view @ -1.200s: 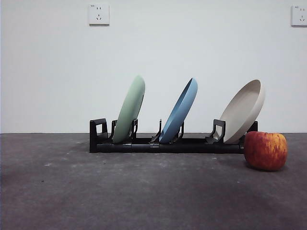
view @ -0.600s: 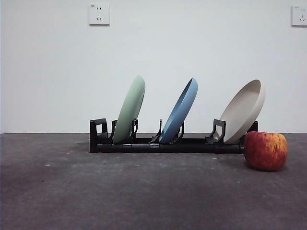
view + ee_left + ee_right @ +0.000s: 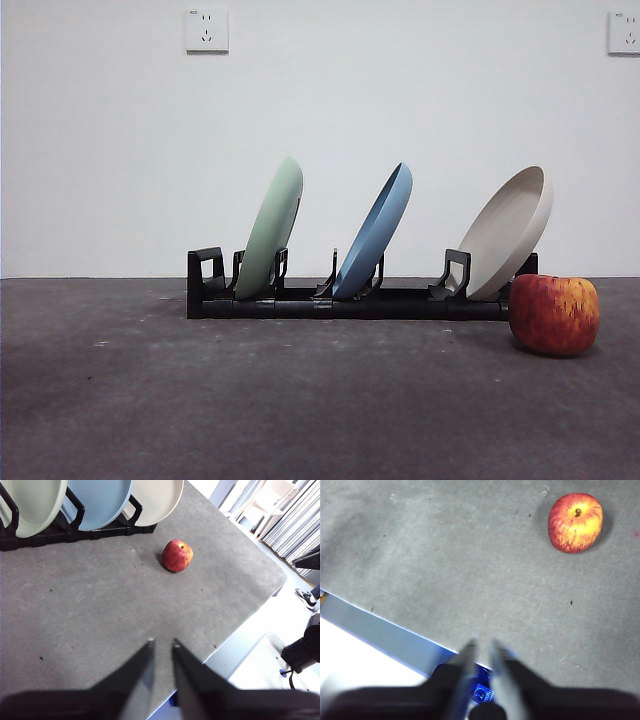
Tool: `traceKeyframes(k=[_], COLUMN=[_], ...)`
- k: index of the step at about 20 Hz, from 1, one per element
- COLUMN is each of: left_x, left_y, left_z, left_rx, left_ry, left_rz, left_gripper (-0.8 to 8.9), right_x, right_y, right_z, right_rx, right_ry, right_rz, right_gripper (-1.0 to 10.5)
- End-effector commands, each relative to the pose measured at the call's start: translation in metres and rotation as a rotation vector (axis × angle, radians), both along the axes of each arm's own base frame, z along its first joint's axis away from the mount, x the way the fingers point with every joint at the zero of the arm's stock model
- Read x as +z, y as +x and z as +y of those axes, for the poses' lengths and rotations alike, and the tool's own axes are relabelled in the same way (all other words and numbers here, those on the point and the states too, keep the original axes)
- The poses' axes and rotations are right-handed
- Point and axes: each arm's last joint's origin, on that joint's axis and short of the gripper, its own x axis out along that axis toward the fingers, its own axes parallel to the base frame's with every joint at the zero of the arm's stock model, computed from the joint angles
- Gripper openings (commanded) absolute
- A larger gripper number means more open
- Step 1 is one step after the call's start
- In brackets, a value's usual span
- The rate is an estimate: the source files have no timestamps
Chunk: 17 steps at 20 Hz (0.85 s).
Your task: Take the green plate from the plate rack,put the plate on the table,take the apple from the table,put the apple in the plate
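Note:
The green plate point(image 3: 270, 228) stands tilted in the left slot of the black plate rack point(image 3: 300, 303); it also shows in the left wrist view point(image 3: 32, 500). The red apple point(image 3: 553, 315) lies on the table point(image 3: 300, 400) by the rack's right end, and shows in both wrist views point(image 3: 177, 555) point(image 3: 575, 522). My left gripper point(image 3: 162, 642) is shut and empty above the table's near edge, well away from rack and apple. My right gripper point(image 3: 482, 642) is shut and empty over the table's edge, apart from the apple. Neither gripper shows in the front view.
A blue plate point(image 3: 375, 230) stands in the rack's middle slot and a beige plate point(image 3: 510, 230) in its right slot. Two wall sockets point(image 3: 206, 30) are on the white wall behind. The table's edge point(image 3: 240, 625) drops off beyond the apple; a chair point(image 3: 270, 495) stands past it.

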Motion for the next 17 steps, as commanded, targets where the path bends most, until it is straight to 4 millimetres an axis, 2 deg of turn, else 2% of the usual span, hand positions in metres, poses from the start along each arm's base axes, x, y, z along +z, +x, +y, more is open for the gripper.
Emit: traceKeyframes(k=[1,2,9,13,17], left_x=[0.001,0.001,0.001,0.013,0.040], left_y=[0.000,0.000,0.003,0.023,0.060], left_z=[0.000,0.000,0.001,0.001,-0.005], left_rx=[-0.009,-0.009,0.027,0.092,0.091], left_ry=[0.003,0.003,0.025,-0.016,-0.018], left_rz=[-0.015,-0.015,-0.022,-0.074,-0.123], left_gripper=[5.30,5.34,5.34,5.35,5.34], right_x=[0.001,0.001,0.001,0.001,0.001], right_y=[0.000,0.001,0.001,0.001,0.002], right_z=[0.000,0.000,0.000,0.000,0.000], right_rx=[-0.016,-0.016,-0.016,-0.017,-0.017], right_ry=[0.012,0.012,0.013,0.013,0.013], right_rz=[0.006,0.008,0.008,0.007,0.014], right_gripper=[5.5,6.4,6.3,6.3,6.3])
